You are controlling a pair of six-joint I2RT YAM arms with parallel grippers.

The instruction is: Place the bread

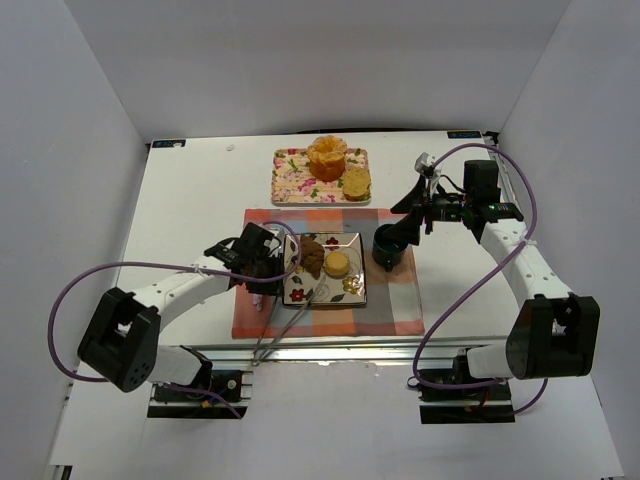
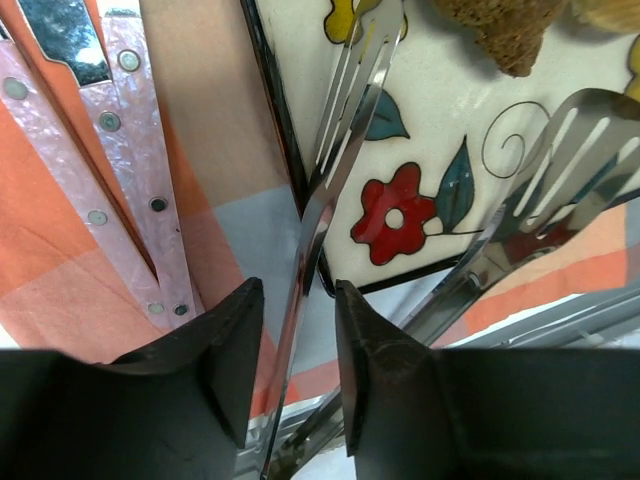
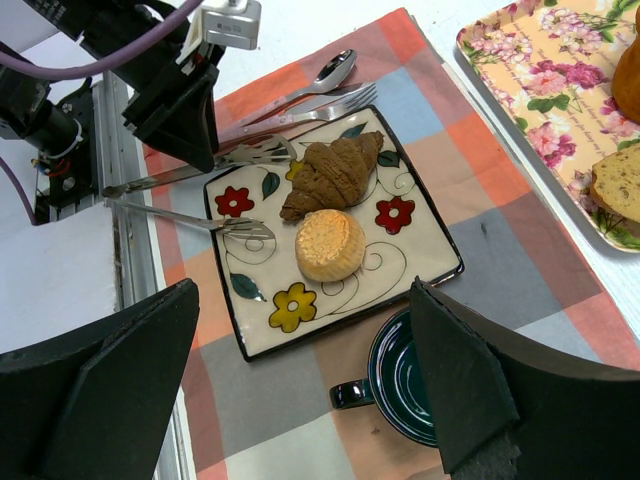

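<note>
Bread: a croissant [image 3: 330,175] and a round bun [image 3: 330,243] sit side by side in the middle of the plate [image 3: 425,250], touching or nearly so. More bread is on the floral tray [image 1: 300,180], well beyond the plate's far edge, where a slice [image 3: 620,185] lies beside an orange cake [image 1: 327,158]. Which piece the task means is unclear; my guess is the croissant, since the tongs [image 3: 190,172] point at it.

Left gripper [image 2: 298,290] is at the plate's left edge, low over the tongs. Its jaws are narrow, with one tong arm running edge-on between them. Thin gaps show on both sides, so I cannot tell if it is actually pinched. The other tong arm is splayed out over the plate corner. One tong tip is just beside the croissant end, the other nearer the plate rim.

Right gripper [image 1: 402,232] is at the plate's right side, jaws wide and holding nothing, above a dark cup [image 3: 395,385] just off the plate.

Handling, as a judgement: the croissant is light, flaky and easily crushed, with a tapered shape, so it is best held across the thick middle, not the tips, with a gentle squeeze. The bun is light and soft, but its smooth dome could slip from flat tong blades, so take it low on the sides. Steel tongs on a glazed plate may skid.
</note>
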